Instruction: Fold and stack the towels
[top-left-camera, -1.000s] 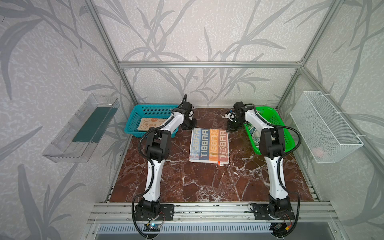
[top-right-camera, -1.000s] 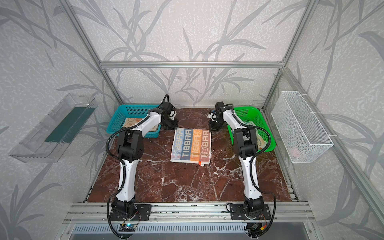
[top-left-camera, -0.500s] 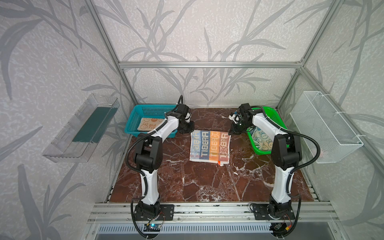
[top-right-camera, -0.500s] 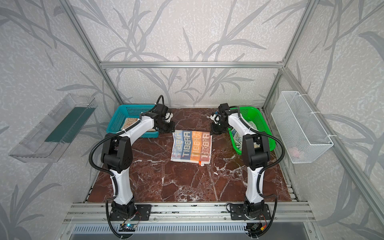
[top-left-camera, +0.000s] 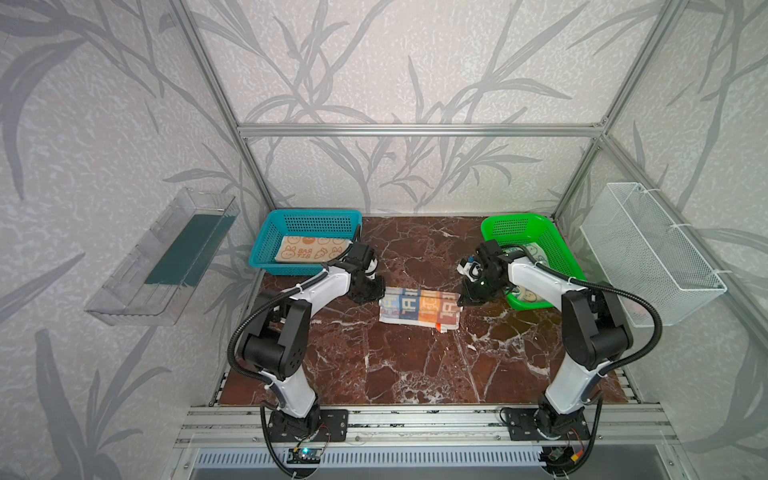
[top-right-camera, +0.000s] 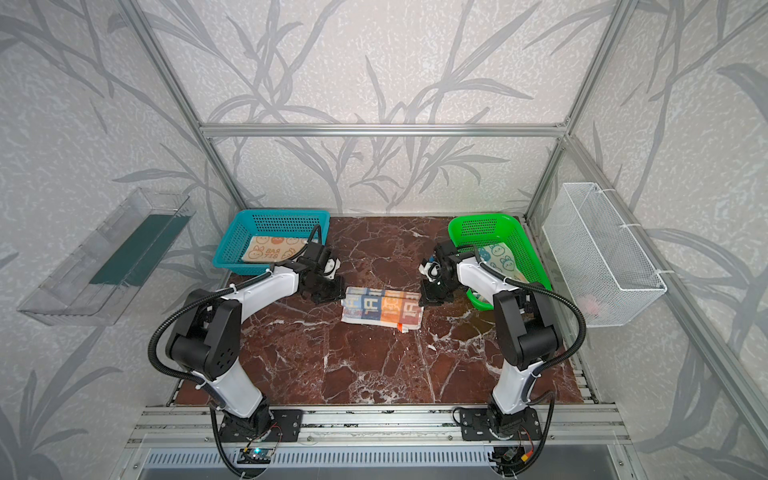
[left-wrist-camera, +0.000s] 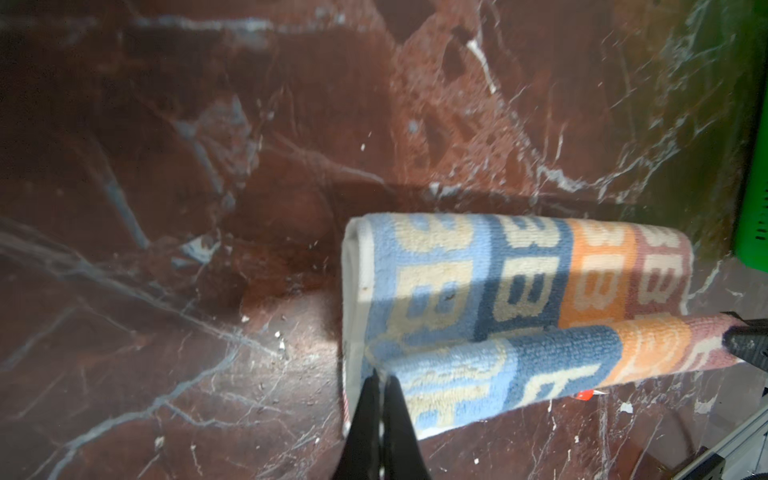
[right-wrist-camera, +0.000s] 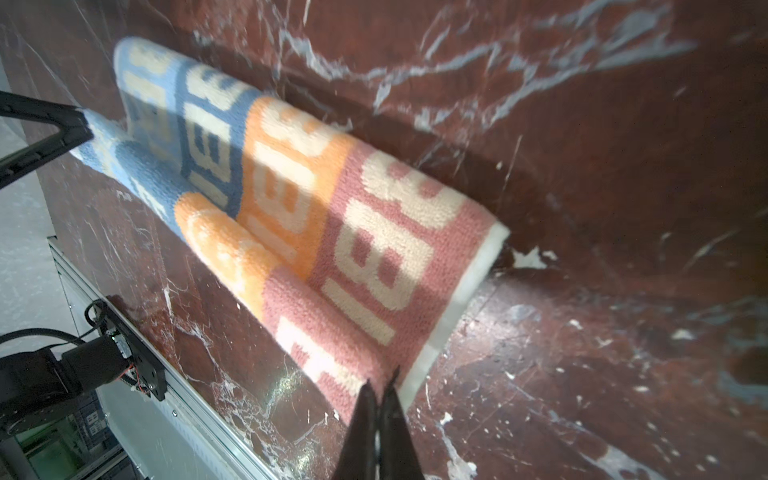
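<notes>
Since both arms are already on it, the thing to watch is how the striped RABBIT towel (top-left-camera: 419, 307) sits between them. Its long axis runs straight from the left gripper (left-wrist-camera: 380, 379) to the right gripper (right-wrist-camera: 380, 383), so each arm owns one short end and neither is really nearer.

Both sets of jaws are pressed together. The left pinches the pale blue corner and the right pinches the pink one, with one long edge of the cloth pulled into a raised strip between them. The rest of the towel lies flat on the marble table (top-left-camera: 415, 374), just beyond and under that lifted edge. My guess is that laying it down straight depends on the two ends travelling together, or the fold goes skewed.

Stuff I can't make out:
- In both top views the gripper bodies cover the actual pinch points.
- I can't tell whether each pinch has one layer or two.
- I can't tell how far the held edge is off the layer below.

A cream-and-blue towel (top-right-camera: 498, 255) sits behind the right gripper in the green basket (top-left-camera: 515, 218), half hidden by the arm. A peach towel (top-left-camera: 309, 251) lies behind the left gripper in the blue basket (top-left-camera: 311, 214).
</notes>
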